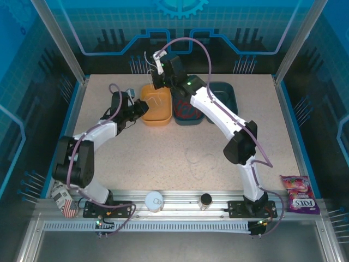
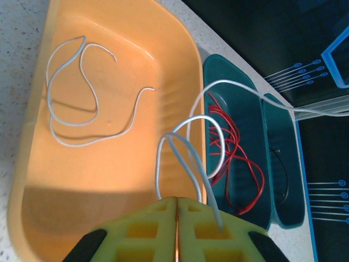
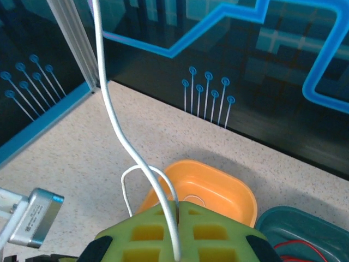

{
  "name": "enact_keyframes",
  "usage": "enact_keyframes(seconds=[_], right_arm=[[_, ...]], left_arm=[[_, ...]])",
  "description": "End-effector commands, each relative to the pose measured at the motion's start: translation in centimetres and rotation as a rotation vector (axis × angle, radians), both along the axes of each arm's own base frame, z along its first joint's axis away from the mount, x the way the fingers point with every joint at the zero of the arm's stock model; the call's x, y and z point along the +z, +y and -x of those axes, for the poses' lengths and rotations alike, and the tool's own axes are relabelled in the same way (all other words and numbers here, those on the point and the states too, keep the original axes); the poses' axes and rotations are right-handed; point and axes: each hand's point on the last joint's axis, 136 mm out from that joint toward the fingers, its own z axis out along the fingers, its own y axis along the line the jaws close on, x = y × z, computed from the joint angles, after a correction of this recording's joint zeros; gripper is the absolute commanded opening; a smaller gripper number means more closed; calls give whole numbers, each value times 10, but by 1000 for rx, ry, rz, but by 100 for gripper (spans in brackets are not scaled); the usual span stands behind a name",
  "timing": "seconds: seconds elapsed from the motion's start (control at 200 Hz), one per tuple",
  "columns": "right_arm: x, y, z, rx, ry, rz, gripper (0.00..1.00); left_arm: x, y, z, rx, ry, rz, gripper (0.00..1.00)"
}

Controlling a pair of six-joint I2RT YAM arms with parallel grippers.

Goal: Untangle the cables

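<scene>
Left tool [image 2: 177, 201] and right tool [image 3: 178, 206] both clamp a white cable [image 3: 110, 103], right arm [image 1: 218, 112] raised high.

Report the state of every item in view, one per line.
left tool, shut on the held white cable
right tool, shut on the held white cable
held white cable, strung between both tools
loose white cable, curled in the orange bin
red cable, bundled in the middle teal bin
black cable, lying in the end teal bin
</scene>
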Motion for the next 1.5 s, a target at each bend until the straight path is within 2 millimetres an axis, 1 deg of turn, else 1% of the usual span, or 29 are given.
enact_keyframes(seconds=[0.0,0.07,0.12,0.19,0.27,0.345,0.42,0.56,0.66,0.665,0.67,0.69,0.81,0.866,0.941,1.036,1.121,1.166,1.231,1.311,1.386,1.456,1.496], right_arm=[[-18,-3,-12,-10,46,4,0],[-29,-6,-18,-21,63,9,0],[-35,-7,-20,-24,73,9,0],[-40,-9,-24,-32,82,9,0],[-44,-10,-27,-34,90,9,0],[-49,-11,-28,-39,95,17,0],[-57,-13,-30,-49,105,31,0],[-70,-17,-36,-61,132,31,0],[-70,-19,-37,-63,140,22,0],[-78,-18,-38,-63,151,29,0],[-81,-17,-39,-63,156,32,0],[-87,-17,-40,-64,164,36,0],[-101,-21,-45,-78,190,42,0],[-106,-23,-47,-80,205,43,0],[-120,-24,-49,-83,228,58,0],[-136,-23,-49,-80,255,79,0],[-147,-19,-47,-61,282,74,0],[-152,-17,-46,-52,295,71,0],[-157,-16,-44,-49,314,68,10],[-162,-17,-41,-48,326,64,13],[-162,-17,-38,-42,331,58,20],[-162,-17,-36,-41,337,58,29],[-159,-18,-35,-38,336,55,32]], left_arm=[[1,-5,-16,-19,-5,56,21],[-6,-7,-18,-22,8,70,33],[-9,-5,-16,-14,15,73,44],[-9,2,-13,12,16,72,51],[-3,11,-8,41,7,80,56],[5,17,-4,55,-14,98,67],[12,22,0,66,-27,106,79],[20,21,4,50,-49,121,99],[31,12,7,0,-76,151,99],[31,12,8,-3,-77,152,99],[31,11,8,-7,-78,154,99],[33,10,9,-14,-84,160,99],[46,7,16,-44,-120,167,99],[52,10,17,-45,-128,152,99],[62,15,19,-55,-144,131,99],[76,16,20,-77,-173,100,99],[83,14,19,-92,-178,88,99],[81,15,17,-88,-169,83,99],[74,17,12,-72,-139,70,99],[61,20,3,-58,-98,56,99],[49,21,-6,-46,-71,55,99],[38,21,-14,-38,-46,57,97],[34,21,-19,-34,-36,62,96]])
